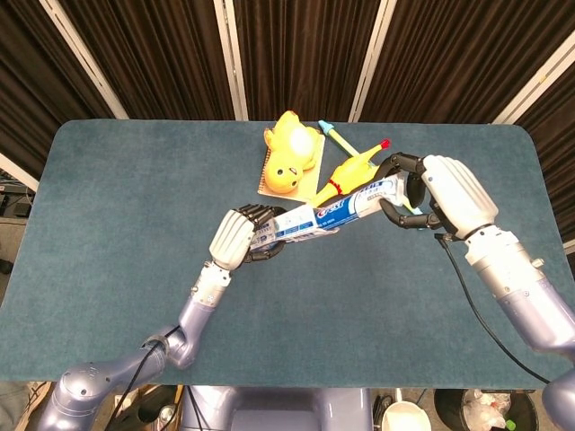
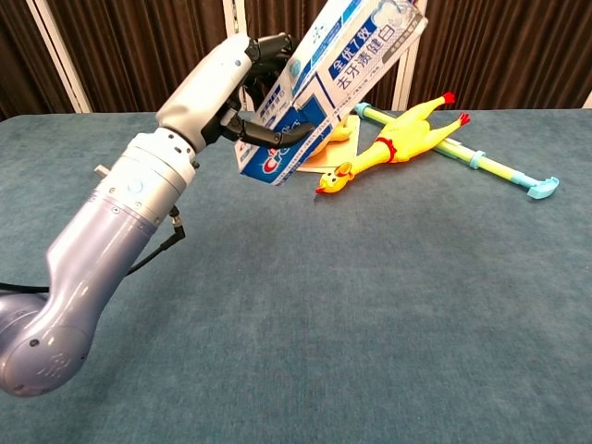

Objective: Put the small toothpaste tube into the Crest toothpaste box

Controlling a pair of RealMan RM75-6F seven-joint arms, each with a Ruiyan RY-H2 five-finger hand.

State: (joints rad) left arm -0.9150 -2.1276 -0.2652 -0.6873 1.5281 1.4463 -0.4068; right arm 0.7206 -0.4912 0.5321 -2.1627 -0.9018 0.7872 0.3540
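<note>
My left hand (image 1: 235,235) grips the long white-and-blue Crest toothpaste box (image 1: 287,226) above the middle of the table. My right hand (image 1: 449,193) holds the far end of the small Crest toothpaste tube (image 1: 359,197), also off the table. The tube's free end meets the box's free end; how far it sits inside I cannot tell. In the chest view the left hand (image 2: 227,79) holds the box (image 2: 264,162) tilted up, running to the top edge. The right hand is outside that view.
A yellow rubber chicken (image 1: 346,171) (image 2: 393,143) lies behind the tube. A yellow duck plush (image 1: 289,153) sits on a pad at the back. A yellow and light-blue rod (image 2: 490,166) lies by the chicken. The table (image 1: 135,197) has a blue-green cloth.
</note>
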